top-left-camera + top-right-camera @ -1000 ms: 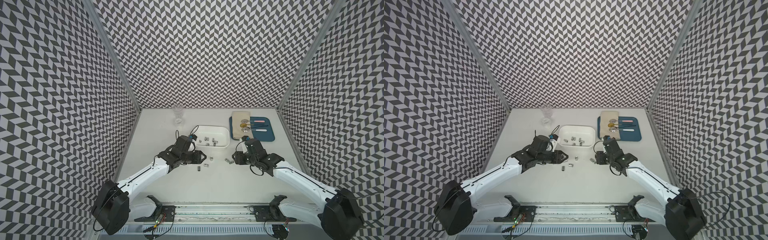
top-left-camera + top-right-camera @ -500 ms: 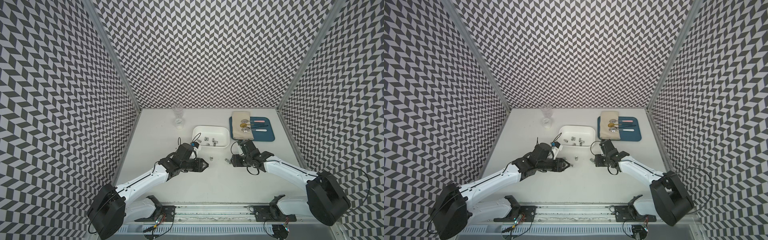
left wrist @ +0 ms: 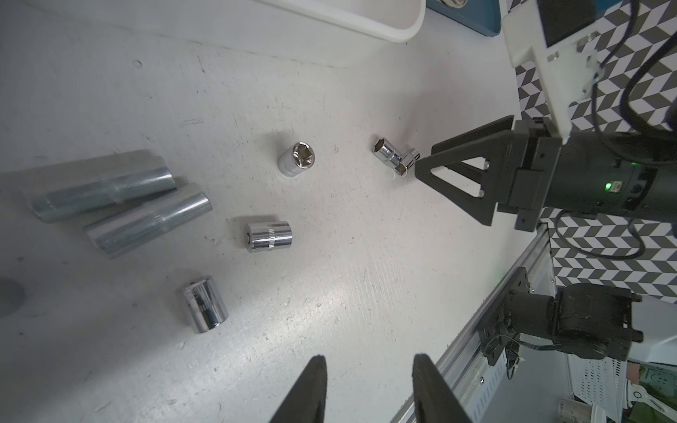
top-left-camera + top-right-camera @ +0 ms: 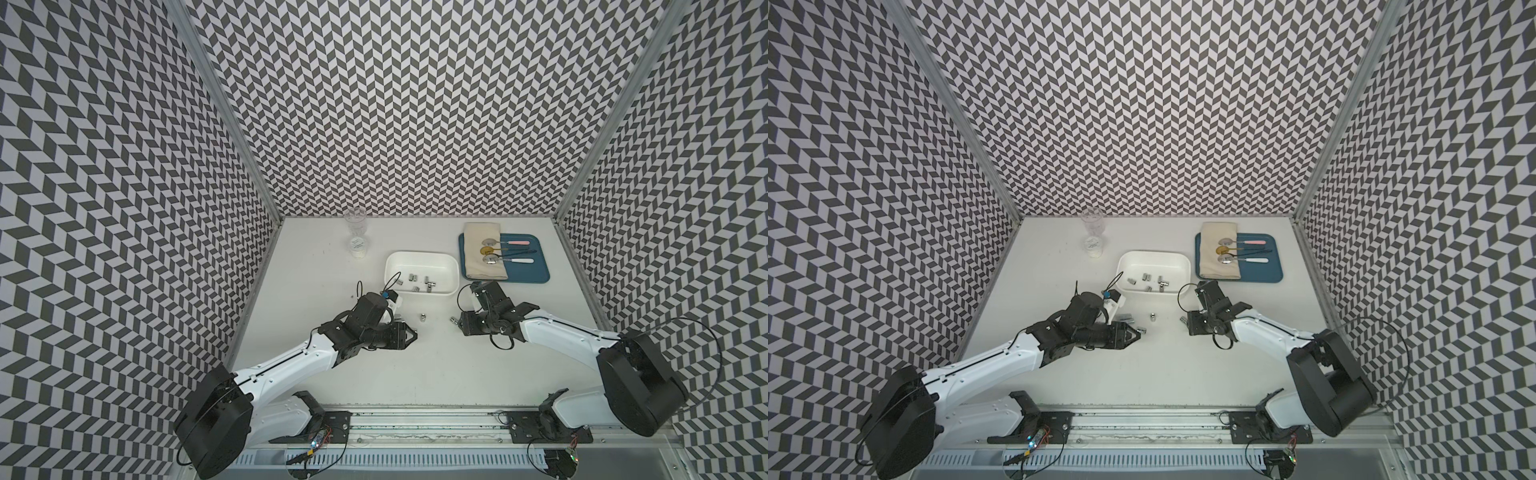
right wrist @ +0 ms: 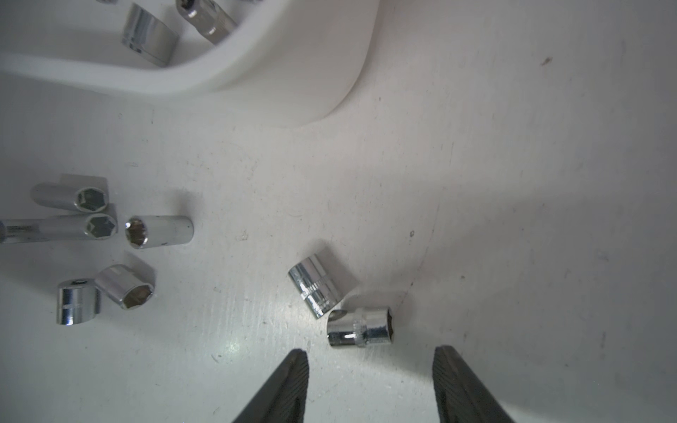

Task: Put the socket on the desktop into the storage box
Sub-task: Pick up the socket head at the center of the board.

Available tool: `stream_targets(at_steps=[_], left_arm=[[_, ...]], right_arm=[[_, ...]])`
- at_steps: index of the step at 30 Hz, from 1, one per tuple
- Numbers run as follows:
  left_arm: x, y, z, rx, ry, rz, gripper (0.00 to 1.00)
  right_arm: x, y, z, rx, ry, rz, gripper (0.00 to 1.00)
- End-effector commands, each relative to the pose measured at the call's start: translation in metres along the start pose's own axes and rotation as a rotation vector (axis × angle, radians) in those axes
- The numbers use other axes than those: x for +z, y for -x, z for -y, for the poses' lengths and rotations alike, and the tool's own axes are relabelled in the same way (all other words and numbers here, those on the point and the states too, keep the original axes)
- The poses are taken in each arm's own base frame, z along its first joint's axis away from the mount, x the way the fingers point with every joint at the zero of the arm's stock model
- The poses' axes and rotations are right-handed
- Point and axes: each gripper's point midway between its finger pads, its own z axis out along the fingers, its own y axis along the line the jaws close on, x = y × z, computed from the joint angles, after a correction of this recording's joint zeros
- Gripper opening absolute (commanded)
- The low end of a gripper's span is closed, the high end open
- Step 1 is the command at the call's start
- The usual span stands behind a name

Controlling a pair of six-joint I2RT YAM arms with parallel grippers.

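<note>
Since a second ago the left gripper (image 3: 370, 384) has been pulling back from the box (image 4: 432, 264) toward the near edge, and the right gripper (image 5: 370, 381) has been coming down toward the table. Both are standing partly open, holding nothing. A socket (image 5: 361, 327) is lying just ahead of the right jaws, touching a neighbour (image 5: 317, 289). The box beyond is already keeping other sockets (image 4: 412, 276). I judge the approach is going on. Next, the right jaws are needing to slide around that one socket and close without pushing the neighbour.
</note>
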Motion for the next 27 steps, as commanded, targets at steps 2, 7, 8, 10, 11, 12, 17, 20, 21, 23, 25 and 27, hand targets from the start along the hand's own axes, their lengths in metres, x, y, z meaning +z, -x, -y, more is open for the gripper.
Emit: stream_targets(at_steps=[2, 7, 8, 10, 11, 12, 17, 20, 21, 23, 25, 27], left_arm=[[-0.003, 0.004, 0.006, 0.013, -0.022, 0.026, 0.42], [-0.002, 0.004, 0.006, 0.012, -0.019, 0.024, 0.42], [-0.002, 0.003, 0.005, 0.012, -0.018, 0.024, 0.42], [-0.003, 0.003, 0.005, 0.012, -0.018, 0.025, 0.42], [-0.003, 0.003, 0.005, 0.012, -0.018, 0.025, 0.42], [-0.002, 0.003, 0.005, 0.011, -0.017, 0.024, 0.42], [-0.002, 0.003, 0.005, 0.012, -0.016, 0.025, 0.42], [-0.001, 0.002, 0.003, 0.007, -0.012, 0.024, 0.42], [-0.002, 0.002, 0.003, 0.008, -0.013, 0.025, 0.42], [-0.002, 0.001, 0.003, 0.007, -0.013, 0.023, 0.42], [-0.002, 0.001, 0.002, 0.006, -0.013, 0.024, 0.42], [-0.002, 0.0, 0.002, 0.005, -0.012, 0.024, 0.42]], right_arm=[[0.007, 0.005, -0.007, -0.031, 0.006, 0.013, 0.58], [0.012, 0.005, -0.008, -0.042, -0.007, 0.002, 0.58], [0.013, 0.004, -0.008, -0.044, -0.011, -0.001, 0.57], [0.014, 0.004, -0.007, -0.05, -0.023, -0.003, 0.57], [0.015, 0.003, -0.006, -0.052, -0.032, -0.007, 0.57], [0.016, 0.002, -0.005, -0.056, -0.038, -0.01, 0.56], [0.019, -0.002, -0.003, -0.075, -0.075, -0.019, 0.53], [0.021, -0.004, -0.003, -0.084, -0.091, -0.029, 0.5], [0.022, -0.005, -0.003, -0.087, -0.094, -0.031, 0.5], [0.024, -0.007, -0.003, -0.089, -0.1, -0.038, 0.48], [0.025, -0.008, -0.003, -0.094, -0.106, -0.039, 0.47], [0.026, -0.008, -0.003, -0.096, -0.11, -0.042, 0.44]])
